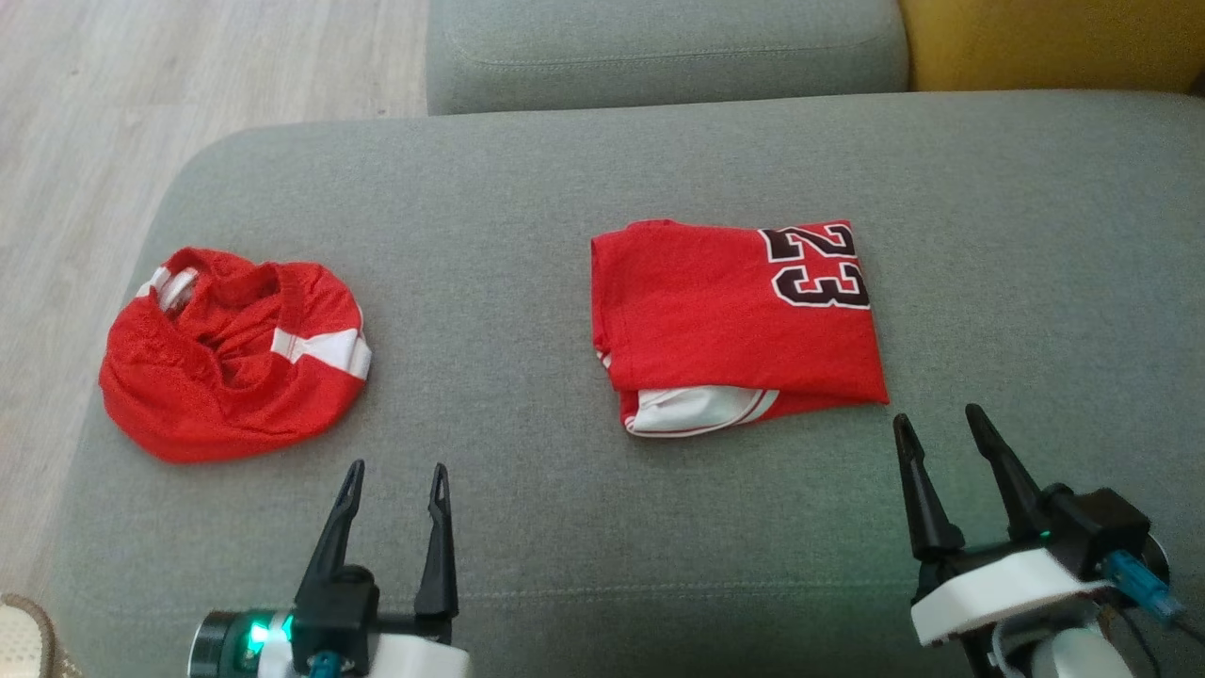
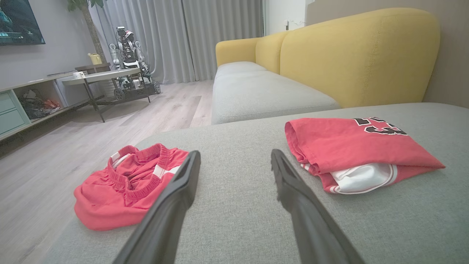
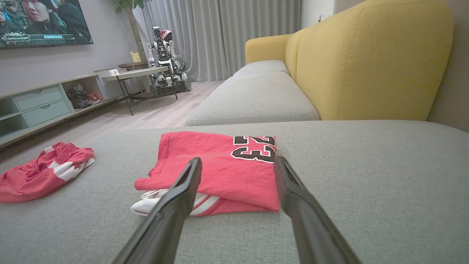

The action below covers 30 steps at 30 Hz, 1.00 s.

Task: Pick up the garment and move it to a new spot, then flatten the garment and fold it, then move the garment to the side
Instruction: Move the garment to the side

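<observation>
Near edge of grey seat cushion (image 1: 527, 546): left gripper (image 1: 397, 468) and right gripper (image 1: 937, 415), both empty, fingers spread wide. Just past right gripper, mid-cushion: folded red jersey (image 1: 734, 325), white layer poking out at its near edge. Toward left edge: crumpled red shorts (image 1: 231, 353). Risks: pinching top layer only when shifting jersey, fold peeling open; shorts close to left edge, liable to slide off if nudged. Count: two grippers, two garments (one folded, one crumpled).
</observation>
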Tool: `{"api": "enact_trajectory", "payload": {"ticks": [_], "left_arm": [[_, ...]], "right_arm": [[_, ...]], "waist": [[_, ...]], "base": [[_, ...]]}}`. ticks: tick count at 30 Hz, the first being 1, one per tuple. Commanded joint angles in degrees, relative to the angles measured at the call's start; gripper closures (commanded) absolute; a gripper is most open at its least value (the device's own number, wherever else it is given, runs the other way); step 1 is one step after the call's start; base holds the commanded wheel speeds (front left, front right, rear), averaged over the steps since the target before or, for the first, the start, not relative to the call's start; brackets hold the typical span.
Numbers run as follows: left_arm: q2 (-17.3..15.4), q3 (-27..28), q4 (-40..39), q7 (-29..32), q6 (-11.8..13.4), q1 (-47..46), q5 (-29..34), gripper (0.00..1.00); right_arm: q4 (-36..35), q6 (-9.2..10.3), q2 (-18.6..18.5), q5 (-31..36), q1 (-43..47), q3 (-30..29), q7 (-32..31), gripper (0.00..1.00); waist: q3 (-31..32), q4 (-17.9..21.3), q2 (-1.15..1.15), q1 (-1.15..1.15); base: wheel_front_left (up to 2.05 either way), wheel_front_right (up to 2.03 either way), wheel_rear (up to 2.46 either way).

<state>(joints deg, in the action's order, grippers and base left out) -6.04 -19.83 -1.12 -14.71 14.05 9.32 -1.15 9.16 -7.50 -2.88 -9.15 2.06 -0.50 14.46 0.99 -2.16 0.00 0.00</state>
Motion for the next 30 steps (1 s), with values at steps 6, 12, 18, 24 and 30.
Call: {"api": "enact_trajectory", "payload": {"ticks": [6,12,18,24,30], "left_arm": [[0.21,1.95,-1.41,-0.29,-0.64,-1.41,0.33,0.0],[0.24,1.89,-1.39,-0.29,-0.81,-1.52,0.58,0.0],[0.24,1.21,-1.62,-0.29,-0.96,-2.08,1.11,0.0],[0.36,0.05,-2.31,-0.29,-0.83,-4.03,1.68,0.0],[0.6,-1.01,-2.74,-0.29,-0.61,-6.38,1.85,0.0]], "right_arm": [[-1.64,0.01,0.0,-0.02,-1.7,1.61,0.53,0.0],[-0.12,0.01,0.0,-0.02,-2.75,1.82,0.53,0.0],[3.9,0.01,0.0,0.07,-6.63,2.29,0.53,0.0],[10.5,0.01,0.0,0.75,-13.72,0.16,0.53,0.0],[18.53,0.01,-0.67,2.21,-20.64,-2.75,0.53,0.0]], "waist": [[-0.21,-0.83,0.0,0.0],[-0.71,-1.58,0.0,0.0],[-2.12,-2.27,0.0,0.0],[-5.0,-3.08,0.0,0.0],[-8.54,-3.98,0.0,0.0]], "base": [[0.0,0.0,0.0],[0.0,0.0,0.0],[0.0,0.0,0.0],[0.0,0.0,0.0],[0.0,0.0,0.0]]}}
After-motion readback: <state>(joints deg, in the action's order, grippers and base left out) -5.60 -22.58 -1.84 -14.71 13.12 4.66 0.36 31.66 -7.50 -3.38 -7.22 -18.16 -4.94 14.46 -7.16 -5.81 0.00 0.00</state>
